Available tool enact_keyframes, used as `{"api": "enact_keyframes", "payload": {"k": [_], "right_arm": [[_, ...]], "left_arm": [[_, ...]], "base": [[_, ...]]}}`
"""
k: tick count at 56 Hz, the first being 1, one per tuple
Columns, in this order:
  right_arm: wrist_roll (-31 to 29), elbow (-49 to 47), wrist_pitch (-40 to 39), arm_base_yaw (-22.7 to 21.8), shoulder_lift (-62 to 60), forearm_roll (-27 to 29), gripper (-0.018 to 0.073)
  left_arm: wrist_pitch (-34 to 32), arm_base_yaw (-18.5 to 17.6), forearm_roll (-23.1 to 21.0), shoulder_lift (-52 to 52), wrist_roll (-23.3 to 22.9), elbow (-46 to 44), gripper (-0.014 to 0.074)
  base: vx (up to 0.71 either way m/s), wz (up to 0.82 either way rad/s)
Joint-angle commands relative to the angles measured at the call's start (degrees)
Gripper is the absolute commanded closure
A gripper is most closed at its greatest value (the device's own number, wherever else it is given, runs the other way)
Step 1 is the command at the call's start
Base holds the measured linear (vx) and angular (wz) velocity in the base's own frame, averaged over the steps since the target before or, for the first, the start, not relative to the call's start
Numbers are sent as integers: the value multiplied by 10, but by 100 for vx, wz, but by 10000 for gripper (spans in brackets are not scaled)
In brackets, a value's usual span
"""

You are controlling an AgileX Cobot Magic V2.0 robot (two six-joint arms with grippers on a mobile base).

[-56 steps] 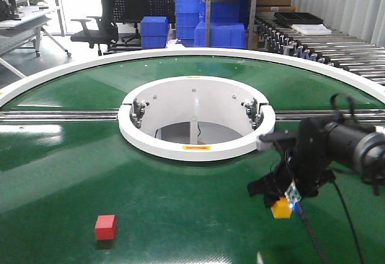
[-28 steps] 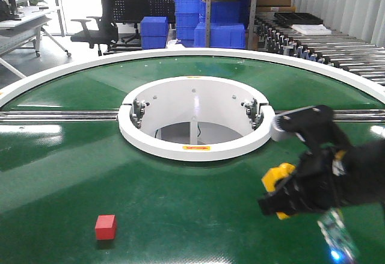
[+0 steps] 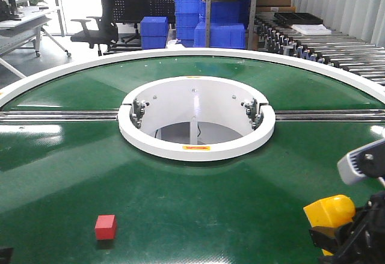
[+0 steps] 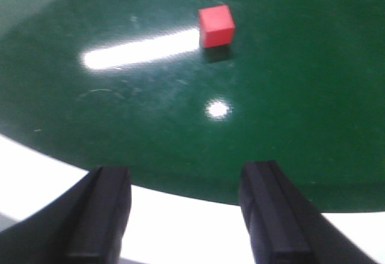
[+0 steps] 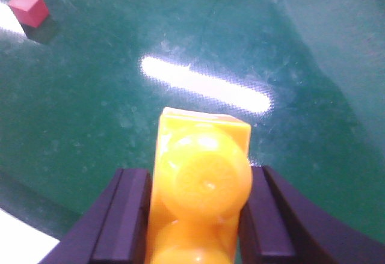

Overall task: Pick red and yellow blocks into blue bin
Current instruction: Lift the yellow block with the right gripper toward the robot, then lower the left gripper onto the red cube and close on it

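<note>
The red cube (image 3: pixel 105 227) rests on the green round table near the front left; it also shows in the left wrist view (image 4: pixel 216 26) and the right wrist view (image 5: pixel 27 7). My right gripper (image 5: pixel 194 201) is shut on the yellow studded brick (image 5: pixel 201 180) and holds it above the table at the front right, where the brick (image 3: pixel 329 211) shows in the front view. My left gripper (image 4: pixel 189 210) is open and empty over the table's white front rim, short of the red cube. The blue bin is out of view.
The green table (image 3: pixel 192 174) has a white ringed opening (image 3: pixel 197 116) in its middle and a white outer rim (image 4: pixel 180 228). Blue ribbed crates (image 3: pixel 210 26), a shelf, an office chair (image 3: pixel 99 26) and roller conveyors (image 3: pixel 325 41) stand behind it.
My right gripper has lifted the yellow brick off the table and carried it right and toward the front edge. The red cube has not moved.
</note>
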Motion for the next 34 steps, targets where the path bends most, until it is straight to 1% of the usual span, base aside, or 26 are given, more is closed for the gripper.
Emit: {"api": "enact_keyframes", "payload": {"k": [1,8,11,15,23,28,32,33,34], "right_arm": [[-4,-16,-40,-1,-14,-1,270],[-4,-16,-44,-1,-15,-1,251],[-4,-16,-45,-1,-15,-1,252],[-4,-16,-44,-1,-15,-1,252],[-4,-16,-34,-1,-15,-1,252],[-4,-16,-34,-1,-15,-1,252],[-4,-16,-34,-1,-15,-1,252],[-4,-16,-34,-1,-15,-1,252],[-4,-16,-34,-1,-15,-1,252]], "left_arm": [[-59,-16,-28,13,26,-20,94],[-91,-33,-67,45,69,-21,94],[-96,-36,-77,64,74,-27,94],[-82,-36,-78,98,74,-52,91],[-33,-36,-78,186,65,-124,89],[-18,-36,-76,239,65,-169,83],[-18,-36,-76,281,65,-201,59],[-18,-36,-76,359,65,-263,-14],[-19,-36,-76,375,64,-276,-29]], "base": [[0,0],[0,0],[0,0],[0,0],[0,0],[0,0],[0,0],[0,0],[0,0]]}}
